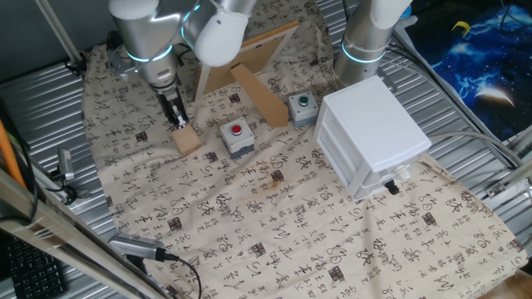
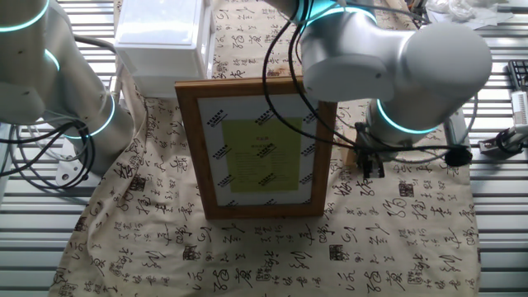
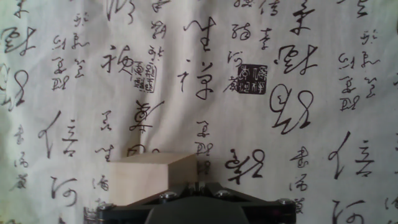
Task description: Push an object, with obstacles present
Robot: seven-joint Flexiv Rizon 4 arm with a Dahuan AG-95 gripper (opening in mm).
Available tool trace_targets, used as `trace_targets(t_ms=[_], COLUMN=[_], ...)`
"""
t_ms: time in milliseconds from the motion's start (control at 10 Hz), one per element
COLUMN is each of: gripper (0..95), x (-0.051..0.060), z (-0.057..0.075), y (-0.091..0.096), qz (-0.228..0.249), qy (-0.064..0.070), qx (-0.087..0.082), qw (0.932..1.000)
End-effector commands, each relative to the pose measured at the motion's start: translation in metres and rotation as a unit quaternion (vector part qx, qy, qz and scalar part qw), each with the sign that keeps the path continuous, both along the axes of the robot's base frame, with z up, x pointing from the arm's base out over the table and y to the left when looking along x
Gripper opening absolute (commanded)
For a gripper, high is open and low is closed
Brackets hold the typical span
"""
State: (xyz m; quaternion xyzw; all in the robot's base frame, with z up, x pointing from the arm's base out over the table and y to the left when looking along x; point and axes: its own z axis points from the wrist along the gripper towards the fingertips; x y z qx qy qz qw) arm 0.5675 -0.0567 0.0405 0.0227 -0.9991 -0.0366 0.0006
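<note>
The object, a small plain tan wooden block (image 1: 188,139), lies on the patterned cloth left of the red-button box. My gripper (image 1: 180,124) points down right behind the block, its fingertips at the block's far top edge, fingers together with nothing between them. In the hand view the block (image 3: 151,178) sits at the bottom left, just above the left half of my shut gripper (image 3: 203,186). In the other fixed view my gripper (image 2: 374,163) hangs to the right of the wooden frame (image 2: 262,148), and I cannot make out the block there.
A grey box with a red button (image 1: 237,137) stands just right of the block, and one with a green button (image 1: 302,105) further right. The frame (image 1: 249,58) with its strut (image 1: 260,96) stands behind them. A white drawer cabinet (image 1: 374,137) fills the right side.
</note>
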Motion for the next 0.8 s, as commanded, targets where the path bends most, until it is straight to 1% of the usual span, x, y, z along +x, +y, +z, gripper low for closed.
trace_targets(t_ms=[100, 200, 300, 400, 500, 600, 800], gripper=[0.0, 0.0, 0.0, 0.0, 0.0, 0.0, 0.0], x=[0.001, 0.001, 0.000, 0.000, 0.000, 0.000, 0.000], z=[0.002, 0.003, 0.007, 0.009, 0.009, 0.007, 0.010], y=[0.005, 0.005, 0.006, 0.007, 0.009, 0.017, 0.021], qz=[-0.002, -0.002, -0.004, -0.008, -0.009, -0.015, -0.014], qy=[0.001, 0.002, 0.004, 0.003, 0.002, 0.000, 0.002], qx=[-0.005, -0.006, -0.008, -0.002, -0.001, -0.002, -0.012], qw=[1.0000, 1.0000, 0.9999, 1.0000, 1.0000, 0.9999, 0.9998])
